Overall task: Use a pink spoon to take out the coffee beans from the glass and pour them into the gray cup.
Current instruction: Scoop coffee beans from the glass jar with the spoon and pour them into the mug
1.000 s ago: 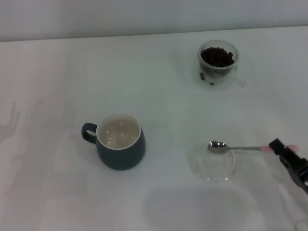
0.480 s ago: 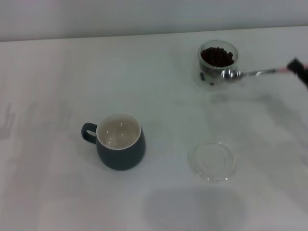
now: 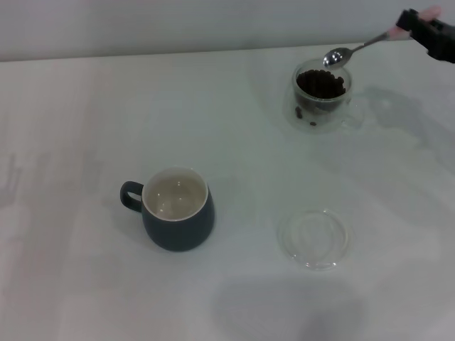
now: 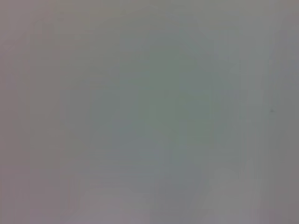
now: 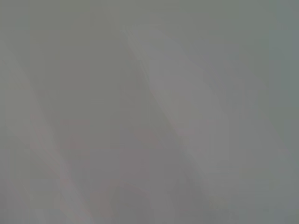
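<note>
One pink spoon (image 3: 359,47) slants bowl-down toward glass (image 3: 321,96).

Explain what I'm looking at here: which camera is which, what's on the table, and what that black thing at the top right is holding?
The wide picture comes from a camera on the robot's head, looking down at a white table. The two plain gray pictures are from cameras on the arms' wrists; nothing can be made out in them. The black shape at top right is the right gripper, holding the spoon by its pink handle, its bowl over the glass of coffee beans. Nearer the robot stand the gray cup, with no beans inside, and a flat clear dish. The left arm is out of sight.
</note>
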### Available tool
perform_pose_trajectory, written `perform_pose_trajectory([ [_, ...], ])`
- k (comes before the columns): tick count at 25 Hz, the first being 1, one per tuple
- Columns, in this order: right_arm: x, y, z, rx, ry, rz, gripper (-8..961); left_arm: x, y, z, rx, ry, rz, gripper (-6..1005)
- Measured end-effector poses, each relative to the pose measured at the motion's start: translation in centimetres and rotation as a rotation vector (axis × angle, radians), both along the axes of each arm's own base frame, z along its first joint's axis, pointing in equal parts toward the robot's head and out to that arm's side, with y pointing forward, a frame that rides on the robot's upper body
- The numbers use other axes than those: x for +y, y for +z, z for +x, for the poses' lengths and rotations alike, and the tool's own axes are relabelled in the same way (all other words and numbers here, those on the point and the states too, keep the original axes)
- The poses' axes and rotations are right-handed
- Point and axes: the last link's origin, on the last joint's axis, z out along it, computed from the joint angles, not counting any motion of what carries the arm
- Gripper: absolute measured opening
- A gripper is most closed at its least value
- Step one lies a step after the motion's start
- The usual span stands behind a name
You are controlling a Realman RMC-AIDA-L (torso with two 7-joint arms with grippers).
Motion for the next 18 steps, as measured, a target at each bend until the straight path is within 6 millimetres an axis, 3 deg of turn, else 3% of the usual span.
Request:
perform_pose_trajectory([
  [5, 1.6, 0.5, -0.9, -0.135, 0.011, 0.008, 137, 0.0, 0.1, 0.0, -0.008, 0.006, 0.007, 767],
  [9, 2.1, -0.5, -0.9, -0.255, 0.011, -0.01, 137, 0.0, 0.2, -0.1, -0.019, 0.01, 0.012, 767],
  [18, 2.0, -1.6, -0.2, -0.27, -0.023, -0.027, 137, 0.1, 0.0, -0.2, -0.033, 0.023, 0.008, 766],
])
